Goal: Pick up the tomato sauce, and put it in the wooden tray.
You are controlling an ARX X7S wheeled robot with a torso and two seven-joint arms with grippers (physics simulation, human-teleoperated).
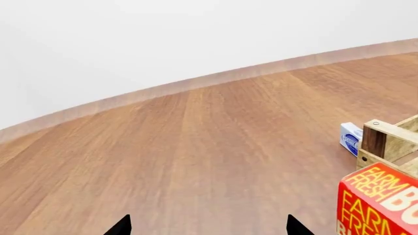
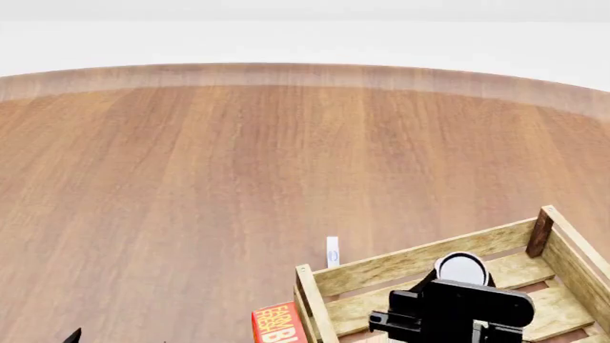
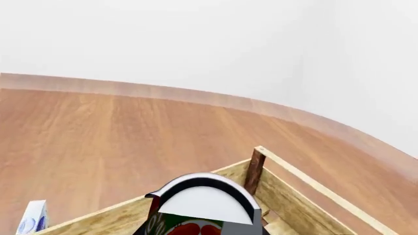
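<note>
The tomato sauce (image 3: 196, 226), a can with a red and green label and a pale top (image 2: 462, 269), sits between the fingers of my right gripper (image 2: 450, 309). That gripper (image 3: 205, 218) is shut on the can, with dark fingers (image 3: 152, 208) hugging its sides. The can is held over the inside of the wooden tray (image 2: 410, 262), a pale slatted crate with a darker corner post (image 3: 253, 170). Whether the can touches the tray floor is hidden. My left gripper (image 1: 209, 230) is open over bare floor, with only its black fingertips (image 1: 121, 226) showing. Its tip (image 2: 73, 336) shows at the lower left of the head view.
A red "Farm Fresh" butter box (image 2: 278, 325) stands against the tray's left outer side, also close to my left gripper (image 1: 379, 205). A small white-and-blue carton (image 2: 333, 251) lies just beyond the tray's far wall. Wooden floor stretches to a white wall.
</note>
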